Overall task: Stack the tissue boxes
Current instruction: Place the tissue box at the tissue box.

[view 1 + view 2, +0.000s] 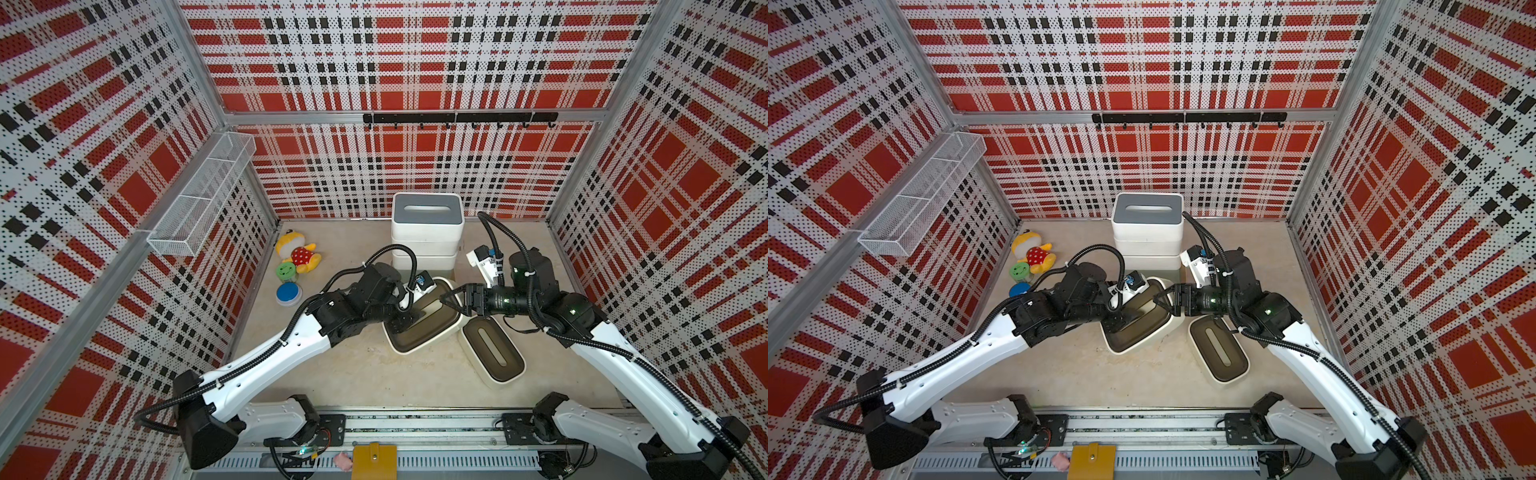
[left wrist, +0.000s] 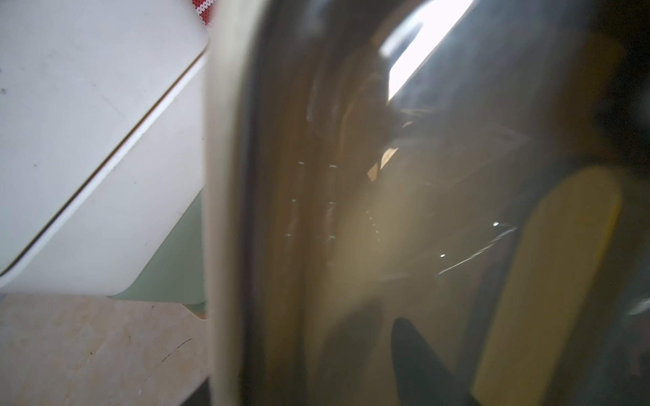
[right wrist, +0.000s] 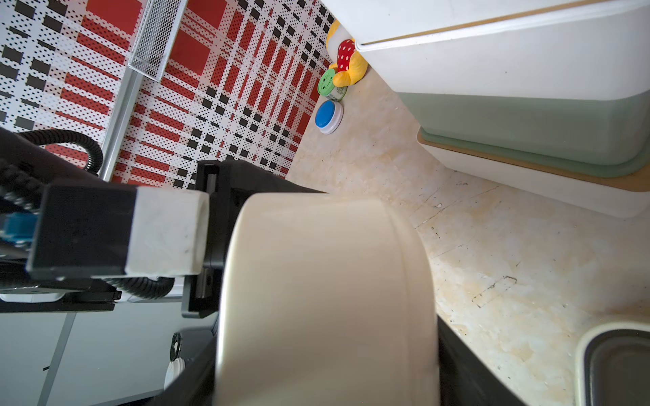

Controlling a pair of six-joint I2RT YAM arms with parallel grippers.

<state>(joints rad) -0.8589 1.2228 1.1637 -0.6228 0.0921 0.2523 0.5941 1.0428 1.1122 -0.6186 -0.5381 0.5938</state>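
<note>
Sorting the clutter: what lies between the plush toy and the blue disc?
The green disc lies between the plush toy and the blue disc, shown in both top views.

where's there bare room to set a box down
Biggest bare table: in front, between the left arm, the middle olive-lid box and the right olive-lid box. A smaller strip: between the plush toy and the box stack. Crowded: centre, with left claw and right claw at the middle olive-lid box.
</note>
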